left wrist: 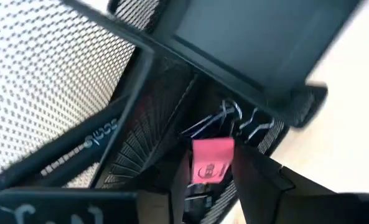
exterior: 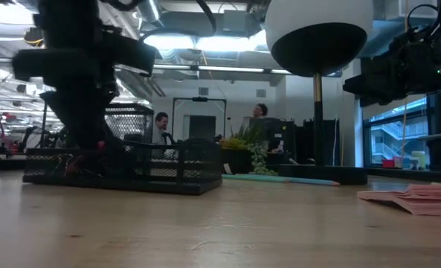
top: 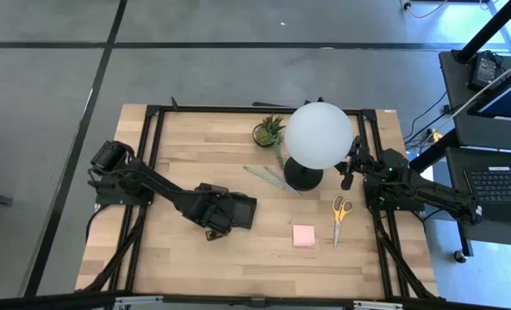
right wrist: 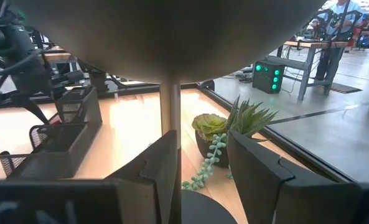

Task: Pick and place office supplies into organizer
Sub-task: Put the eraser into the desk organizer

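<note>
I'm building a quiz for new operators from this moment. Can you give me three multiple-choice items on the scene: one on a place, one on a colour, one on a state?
1. Where does the square pink sticky-note pad lie on the wooden table?
A. Inside the black mesh organizer
B. On the bare wood just left of the yellow-handled scissors
C. Under the potted plant

2. What colour is the small eraser between the left hand's fingers?
A. Pink
B. Blue
C. White

3. What is the left hand doing?
A. Resting off the table
B. Gripping the lamp stem
C. Reaching down into the black mesh organizer

Answers: 1 B, the high view shows the pad on wood beside the scissors. 2 A, the left wrist view shows it pink. 3 C, the left wrist view shows mesh walls and binder clips around the fingers.
</note>
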You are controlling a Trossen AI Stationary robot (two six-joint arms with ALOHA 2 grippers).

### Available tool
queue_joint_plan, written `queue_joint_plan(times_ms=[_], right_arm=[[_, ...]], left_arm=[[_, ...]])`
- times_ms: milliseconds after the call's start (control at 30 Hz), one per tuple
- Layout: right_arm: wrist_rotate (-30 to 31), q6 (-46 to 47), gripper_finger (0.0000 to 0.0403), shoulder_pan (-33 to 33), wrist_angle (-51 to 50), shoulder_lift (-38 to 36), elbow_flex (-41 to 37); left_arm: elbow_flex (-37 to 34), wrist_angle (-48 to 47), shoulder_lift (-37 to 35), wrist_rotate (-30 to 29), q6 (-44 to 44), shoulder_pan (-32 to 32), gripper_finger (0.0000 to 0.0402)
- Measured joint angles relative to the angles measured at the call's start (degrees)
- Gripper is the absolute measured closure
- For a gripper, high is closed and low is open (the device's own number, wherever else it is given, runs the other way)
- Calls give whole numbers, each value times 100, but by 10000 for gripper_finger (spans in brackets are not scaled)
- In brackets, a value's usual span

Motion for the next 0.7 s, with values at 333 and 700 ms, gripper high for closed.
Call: queue_joint_plan(times_ms=[333, 700], right_arm=[[0, -28, 258, 0, -1, 0, 0], [-2, -42, 258, 0, 1, 0, 1]], left_arm=[[8, 168, -4, 431, -575, 94, 294], [13, 530, -11, 624, -764, -61, 292]])
